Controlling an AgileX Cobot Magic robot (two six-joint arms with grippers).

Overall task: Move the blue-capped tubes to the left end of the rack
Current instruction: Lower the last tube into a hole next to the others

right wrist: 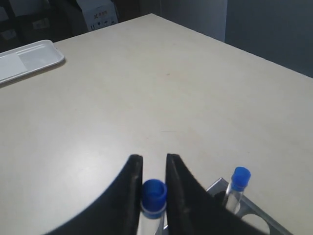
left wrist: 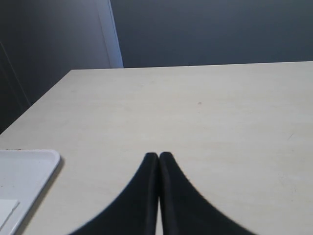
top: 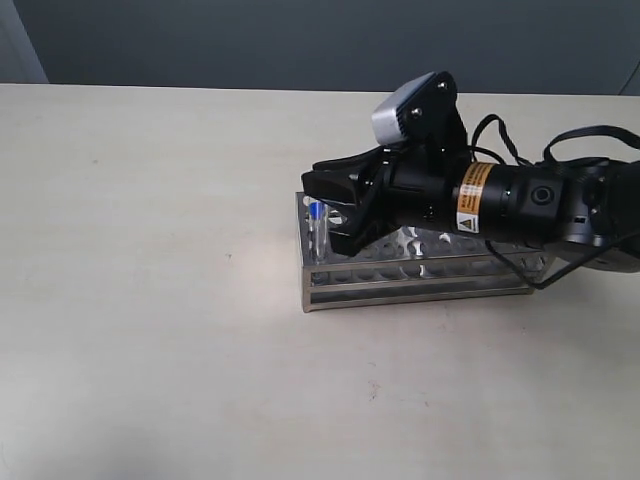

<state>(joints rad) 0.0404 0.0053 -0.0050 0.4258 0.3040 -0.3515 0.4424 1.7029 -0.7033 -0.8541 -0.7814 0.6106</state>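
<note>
The shiny steel rack (top: 420, 285) stands mid-table, its left half under my right arm. My right gripper (top: 322, 205) (right wrist: 153, 164) is at the rack's left end, shut on a blue-capped tube (top: 316, 222) (right wrist: 154, 195) by the cap. That tube stands upright, its lower part down in the rack. A second blue-capped tube (right wrist: 239, 182) stands in a hole at the rack's corner (right wrist: 266, 223), beside the gripper and apart from it. Any other tubes are hidden by the arm. My left gripper (left wrist: 159, 155) is shut on nothing above bare table, out of the exterior view.
A white tray (left wrist: 24, 169) (right wrist: 29, 55) lies near the table's edge, far from the rack. The dark wall rises behind the table's far edge (top: 200, 86). The right arm's cables (top: 520, 265) hang over the rack's right half.
</note>
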